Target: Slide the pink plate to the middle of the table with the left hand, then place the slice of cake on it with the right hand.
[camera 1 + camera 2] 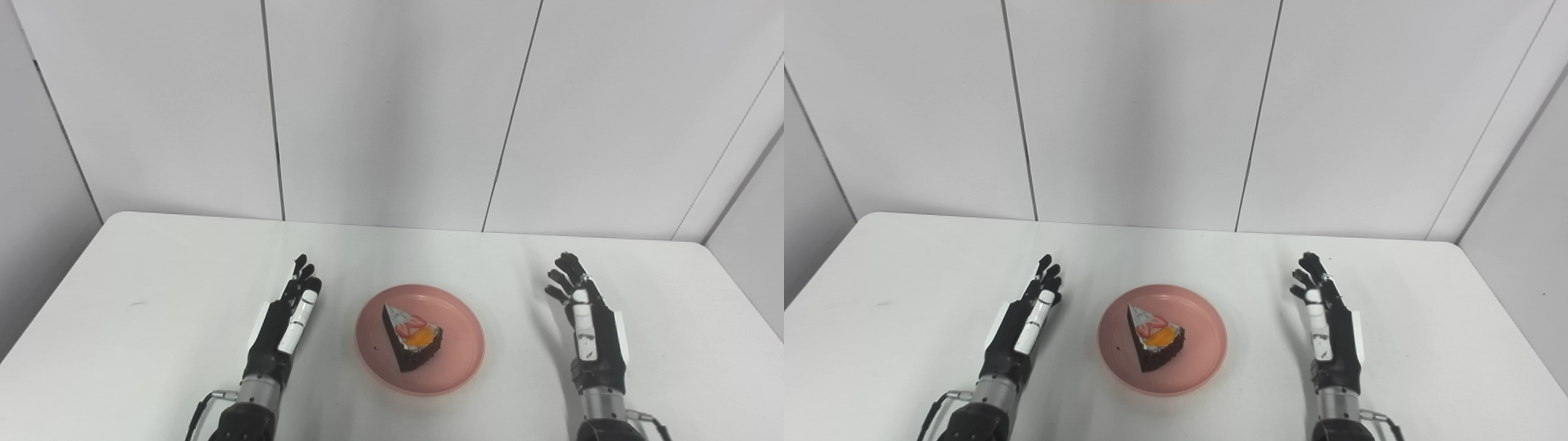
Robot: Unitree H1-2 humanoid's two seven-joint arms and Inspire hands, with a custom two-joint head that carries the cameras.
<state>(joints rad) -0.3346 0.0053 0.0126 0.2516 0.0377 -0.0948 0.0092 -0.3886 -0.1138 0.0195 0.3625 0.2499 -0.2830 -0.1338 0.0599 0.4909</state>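
A pink plate (456, 361) sits near the middle of the white table, toward the front. A slice of chocolate cake (409, 338) with white cream, strawberry and orange on top lies on the plate. My left hand (286, 320) is open and empty, fingers stretched forward, a little left of the plate and apart from it. My right hand (586, 320) is open and empty, fingers spread, well to the right of the plate. The same scene shows in the right eye view, with the plate (1200, 355), the cake (1154, 340), the left hand (1026, 321) and the right hand (1326, 324).
The white table (153, 294) has rounded far corners and ends at grey wall panels behind it. A small dark crumb (375, 348) lies on the plate next to the cake.
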